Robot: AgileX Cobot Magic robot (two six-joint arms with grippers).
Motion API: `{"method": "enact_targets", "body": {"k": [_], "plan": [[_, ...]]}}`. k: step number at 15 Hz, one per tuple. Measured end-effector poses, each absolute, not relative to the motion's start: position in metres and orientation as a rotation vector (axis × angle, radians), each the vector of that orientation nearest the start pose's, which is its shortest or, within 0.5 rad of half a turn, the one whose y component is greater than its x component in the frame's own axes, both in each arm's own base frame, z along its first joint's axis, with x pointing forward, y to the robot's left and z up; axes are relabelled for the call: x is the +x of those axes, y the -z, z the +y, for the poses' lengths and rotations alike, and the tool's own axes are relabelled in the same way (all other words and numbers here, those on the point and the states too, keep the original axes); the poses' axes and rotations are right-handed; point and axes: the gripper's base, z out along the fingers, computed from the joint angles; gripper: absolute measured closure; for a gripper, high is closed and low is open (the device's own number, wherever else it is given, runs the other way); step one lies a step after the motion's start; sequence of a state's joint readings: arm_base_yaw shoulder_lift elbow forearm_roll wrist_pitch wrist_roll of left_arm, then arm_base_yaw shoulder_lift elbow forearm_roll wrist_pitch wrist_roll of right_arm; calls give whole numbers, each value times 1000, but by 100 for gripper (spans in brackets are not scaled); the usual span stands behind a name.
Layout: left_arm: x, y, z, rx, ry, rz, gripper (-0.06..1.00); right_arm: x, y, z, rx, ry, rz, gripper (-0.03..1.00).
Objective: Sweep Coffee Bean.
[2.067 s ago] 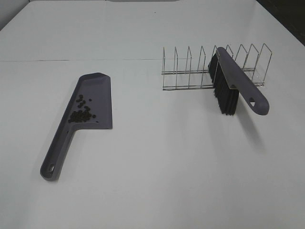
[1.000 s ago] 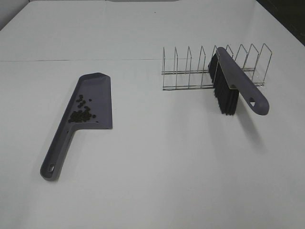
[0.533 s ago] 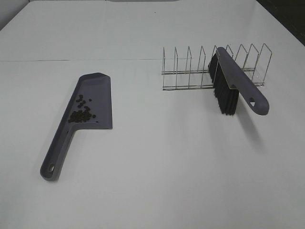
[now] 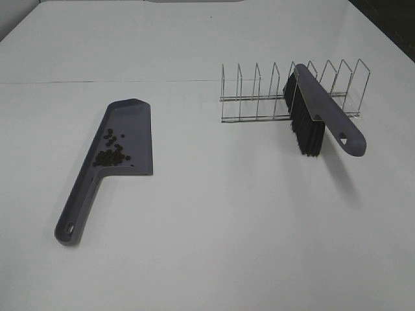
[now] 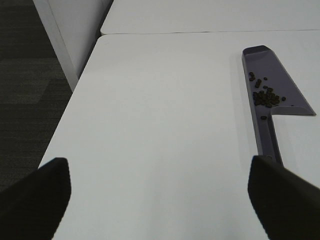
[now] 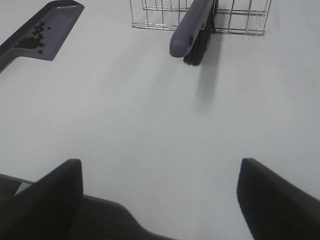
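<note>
beans: coffee beans (image 4: 112,150) lay inside the dustpan (image 4: 123,139), bunched near the throat where the pan narrows into the handle, a few strays further toward the pan's far end. None seen on the table (image 4: 214,214).
dustpan: flat on the table, left side. Long axis ran diagonally, handle end toward the near-left corner, pan end toward the far side. Probable reason: handle faced the left arm for an easy pickup.
bean cluster axis: roughly along the pan's long axis, densest at the handle end.
brush: brush (image 4: 321,113) slotted in the wire rack (image 4: 259,97), bristles down and touching the table, handle sticking out toward the near-right. Looked parked, handle offered to the right arm.
left gripper: left gripper (image 5: 155,195) fingers spread wide, nothing between them; only dark fingertips (image 5: 35,195) visible at the picture's edges, bare table between.
right gripper: right gripper (image 6: 160,200) also wide apart, holding nothing, well back from brush and rack.
task state: judged near done or done, since the beans sat in the pan and the brush was racked.
</note>
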State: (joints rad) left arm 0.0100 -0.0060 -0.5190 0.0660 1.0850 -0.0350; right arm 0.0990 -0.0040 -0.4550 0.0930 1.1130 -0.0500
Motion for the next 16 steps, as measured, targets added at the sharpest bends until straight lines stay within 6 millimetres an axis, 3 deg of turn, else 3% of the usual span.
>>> {"method": "enact_targets", "body": {"k": [16], "plan": [[-9, -281, 5, -51, -63, 2042, 6, -4, -261, 7, -164, -142, 2131, 18]]}}
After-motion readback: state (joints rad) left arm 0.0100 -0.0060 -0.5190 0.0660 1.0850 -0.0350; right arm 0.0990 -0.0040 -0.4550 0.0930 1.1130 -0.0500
